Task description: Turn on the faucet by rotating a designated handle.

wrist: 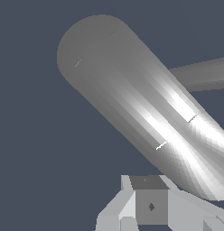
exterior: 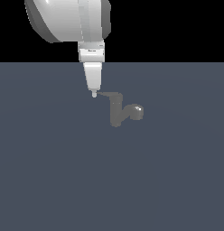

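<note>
The arm (exterior: 68, 20) is cut off by the exterior view's top edge. There the pincer (exterior: 94, 94) is too small to show how its jaws stand. In the wrist view, the picture's edge cuts off the faucet (wrist: 132, 99) and pincer.

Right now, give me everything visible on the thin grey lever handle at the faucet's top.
The thin flat grey lever handle looks like dull metal. It projects roughly level from the top of the upright grey cylindrical faucet body toward the exterior view's left, tapering to a point, opposite the stubby shiny-tipped spout. The white gripper comes down from above, its tip at the handle's pointed end; actual contact cannot be confirmed. The wrist view shows cylindrical faucet parts up close, the handle not clearly identifiable.
</note>
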